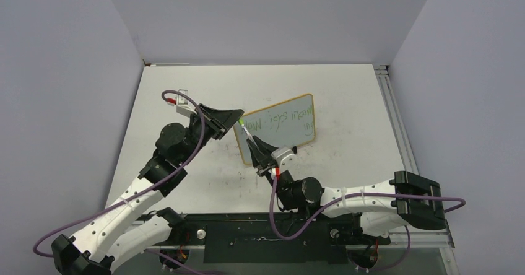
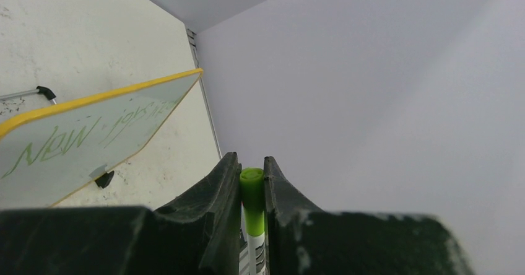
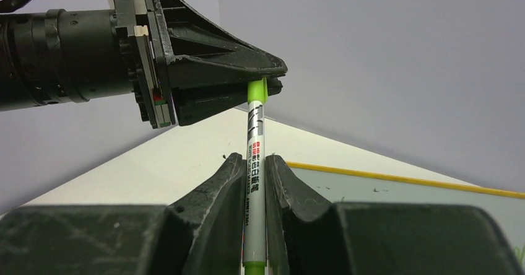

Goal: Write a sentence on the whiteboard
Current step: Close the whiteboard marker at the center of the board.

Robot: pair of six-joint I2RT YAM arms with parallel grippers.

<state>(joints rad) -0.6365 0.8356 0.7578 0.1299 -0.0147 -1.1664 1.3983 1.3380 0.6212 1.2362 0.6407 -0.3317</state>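
Left gripper [image 2: 252, 163] is pinched tight on the green top of the pen [image 3: 255, 132]. Right gripper [image 3: 251, 161] squeezes the pen's white middle. The whiteboard [image 1: 288, 140] stands near the middle of the table [image 1: 347, 101], with the green sentence [image 1: 278, 121] on it.

In the top view part of the near edge of the whiteboard [image 1: 285, 140] is covered by the right gripper [image 1: 255, 144], and the sentence [image 1: 277, 121] is too small to be read past its first words. The marker [image 3: 254, 157] is cut off by the bottom edge in both wrist views, its green upper end being partly buried between the fingers of the left gripper [image 3: 267, 84]. From the right wrist only a strip of the board is seen.
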